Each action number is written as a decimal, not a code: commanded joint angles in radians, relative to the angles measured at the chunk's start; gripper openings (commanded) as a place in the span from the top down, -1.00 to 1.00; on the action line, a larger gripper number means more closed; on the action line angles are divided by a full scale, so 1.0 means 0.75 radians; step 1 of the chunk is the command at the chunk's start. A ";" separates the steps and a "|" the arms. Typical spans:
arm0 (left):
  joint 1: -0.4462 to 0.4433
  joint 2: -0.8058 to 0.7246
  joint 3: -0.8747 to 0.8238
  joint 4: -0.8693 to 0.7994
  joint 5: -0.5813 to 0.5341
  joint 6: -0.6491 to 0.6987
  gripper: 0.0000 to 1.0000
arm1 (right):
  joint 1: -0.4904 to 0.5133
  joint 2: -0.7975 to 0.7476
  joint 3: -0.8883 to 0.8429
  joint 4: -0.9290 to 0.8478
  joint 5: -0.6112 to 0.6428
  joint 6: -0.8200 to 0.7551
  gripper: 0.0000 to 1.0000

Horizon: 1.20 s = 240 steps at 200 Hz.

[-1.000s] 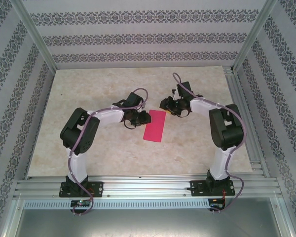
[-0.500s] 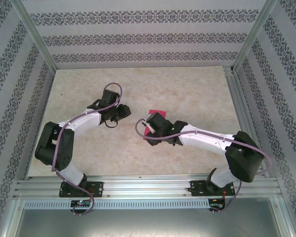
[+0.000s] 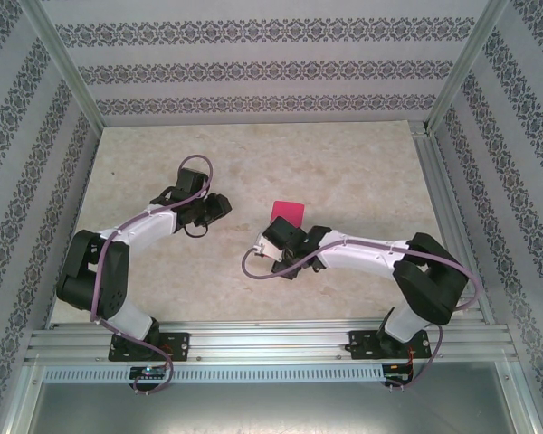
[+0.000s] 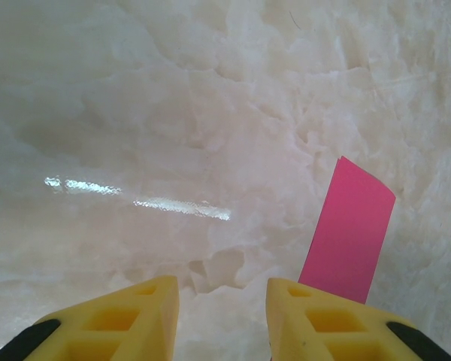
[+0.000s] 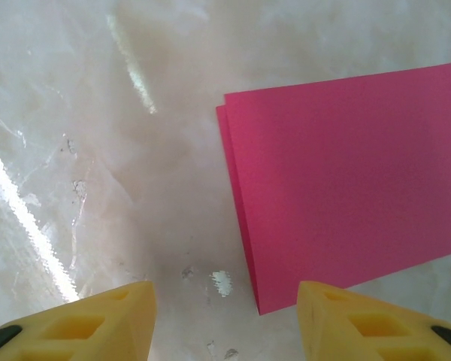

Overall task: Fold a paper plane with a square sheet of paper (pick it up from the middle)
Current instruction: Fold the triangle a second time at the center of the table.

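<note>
The square sheet of paper lies flat on the table, magenta-pink and folded in half into a narrow rectangle; two layers show at its edge. My right gripper hovers over its near end and hides that part in the top view. Its jaws are open with bare table between them, and the paper's corner lies just ahead of the right fingertip. My left gripper stands apart to the left of the paper, open and empty. The paper shows ahead of its right finger.
The pale marbled tabletop has free room all around the paper. Aluminium frame posts and patterned walls close in the back and sides. A metal rail with the arm bases runs along the near edge.
My right arm swung from the paper's far right to over its near end. My left gripper drew back to the left, away from the paper. Both jaws opened somewhat wider.
</note>
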<state>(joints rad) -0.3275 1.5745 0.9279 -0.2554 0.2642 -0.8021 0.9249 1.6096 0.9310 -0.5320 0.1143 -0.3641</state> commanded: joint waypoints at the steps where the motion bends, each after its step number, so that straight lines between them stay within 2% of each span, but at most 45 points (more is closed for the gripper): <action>1: 0.008 -0.036 -0.014 0.034 0.028 -0.003 0.25 | -0.025 0.052 0.014 -0.002 -0.032 -0.089 -0.03; 57: 0.007 -0.038 -0.034 0.050 0.039 -0.010 0.25 | -0.110 0.090 0.031 0.039 -0.063 -0.123 0.00; 141: 0.007 0.014 -0.016 0.063 0.076 -0.007 0.24 | -0.123 0.139 0.065 0.094 -0.001 -0.089 0.10; 202: 0.008 0.024 -0.014 0.072 0.096 -0.008 0.24 | -0.140 0.118 0.048 0.149 0.050 -0.032 0.43; 240: 0.007 0.028 -0.019 0.083 0.103 -0.015 0.24 | -0.141 0.080 0.028 0.155 0.039 -0.006 0.45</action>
<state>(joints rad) -0.3275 1.5806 0.9096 -0.2287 0.3252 -0.8024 0.8284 1.7119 0.9611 -0.4400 0.1379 -0.3996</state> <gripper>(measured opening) 0.380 0.270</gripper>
